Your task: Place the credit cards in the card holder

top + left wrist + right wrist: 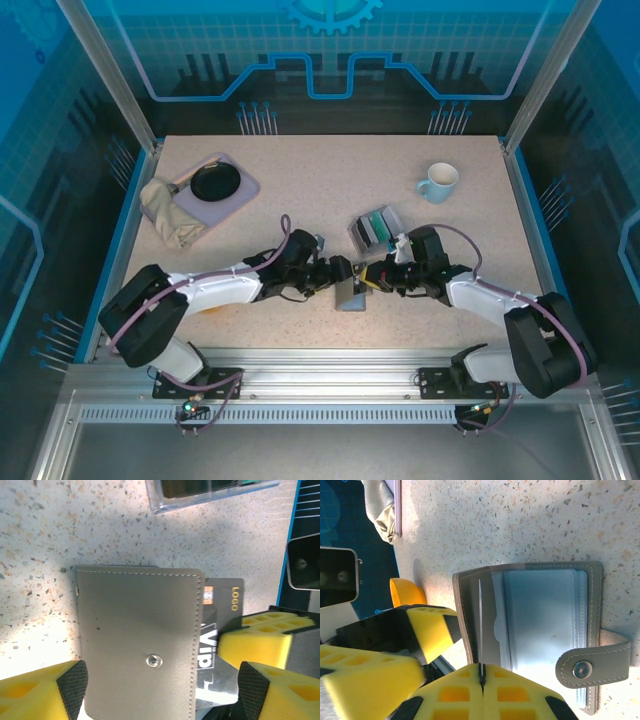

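Observation:
The grey card holder (350,296) stands partly folded at the table's middle, between both grippers. In the left wrist view its outer face (140,630) with a metal snap fills the centre, and a dark credit card (220,605) marked VIP and LOGO sticks out past its right edge. My left gripper (160,692) is open, one pad on each side of the holder. My right gripper (481,672) is shut on that credit card (480,625), seen edge-on, which runs into the grey pocket beside the pale-blue inner half (545,625).
A clear slotted box (377,228) with teal cards stands just behind the grippers. A pale mug (438,182) sits at the back right. A lilac tray (240,195) with a black bowl and a beige cloth (165,212) lie at the back left.

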`<move>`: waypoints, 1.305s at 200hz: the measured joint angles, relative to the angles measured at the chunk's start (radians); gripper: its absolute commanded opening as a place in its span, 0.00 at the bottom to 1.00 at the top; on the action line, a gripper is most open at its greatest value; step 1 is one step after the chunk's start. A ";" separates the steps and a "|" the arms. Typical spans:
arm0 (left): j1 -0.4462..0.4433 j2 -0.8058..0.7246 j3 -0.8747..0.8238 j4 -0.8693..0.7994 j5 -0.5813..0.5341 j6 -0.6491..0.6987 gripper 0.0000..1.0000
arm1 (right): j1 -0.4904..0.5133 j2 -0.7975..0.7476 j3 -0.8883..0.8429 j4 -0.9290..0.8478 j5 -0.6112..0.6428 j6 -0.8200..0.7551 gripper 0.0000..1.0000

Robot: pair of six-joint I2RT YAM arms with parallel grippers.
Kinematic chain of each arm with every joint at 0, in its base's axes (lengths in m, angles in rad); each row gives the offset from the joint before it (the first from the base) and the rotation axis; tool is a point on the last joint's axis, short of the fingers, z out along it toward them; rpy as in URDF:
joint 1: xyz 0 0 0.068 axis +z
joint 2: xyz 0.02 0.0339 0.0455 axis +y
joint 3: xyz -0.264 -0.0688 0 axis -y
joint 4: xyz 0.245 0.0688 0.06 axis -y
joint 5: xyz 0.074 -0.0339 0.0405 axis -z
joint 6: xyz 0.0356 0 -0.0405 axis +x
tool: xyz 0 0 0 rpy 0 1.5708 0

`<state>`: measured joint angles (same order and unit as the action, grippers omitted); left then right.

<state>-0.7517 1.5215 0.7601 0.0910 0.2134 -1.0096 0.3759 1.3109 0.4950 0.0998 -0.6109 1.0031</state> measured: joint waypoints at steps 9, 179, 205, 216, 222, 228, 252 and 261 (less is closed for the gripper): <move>0.000 -0.010 0.000 -0.009 -0.001 0.009 0.78 | 0.000 0.000 0.000 0.000 0.000 0.001 0.03; 0.001 0.038 0.023 -0.012 0.046 0.046 0.51 | 0.005 0.030 0.011 0.077 -0.035 0.048 0.02; 0.002 0.039 0.030 -0.019 0.045 0.045 0.39 | 0.006 0.036 0.011 0.085 -0.043 0.048 0.02; 0.003 0.039 0.033 -0.022 0.045 0.045 0.35 | 0.006 0.036 0.012 0.084 -0.044 0.048 0.02; 0.003 0.039 0.035 -0.026 0.044 0.045 0.32 | 0.006 0.036 0.013 0.082 -0.044 0.047 0.02; 0.003 0.039 0.035 -0.029 0.043 0.047 0.27 | 0.006 0.036 0.015 0.075 -0.043 0.047 0.02; 0.003 0.037 0.039 -0.034 0.039 0.050 0.17 | 0.006 0.035 0.026 0.026 -0.014 0.021 0.02; 0.003 0.036 0.041 -0.034 0.037 0.050 0.15 | 0.006 0.032 0.029 -0.003 0.002 0.008 0.02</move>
<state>-0.7490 1.5578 0.8009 0.0566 0.2504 -0.9592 0.3817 1.3426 0.5243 0.0971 -0.6094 1.0115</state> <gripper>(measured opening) 0.172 0.044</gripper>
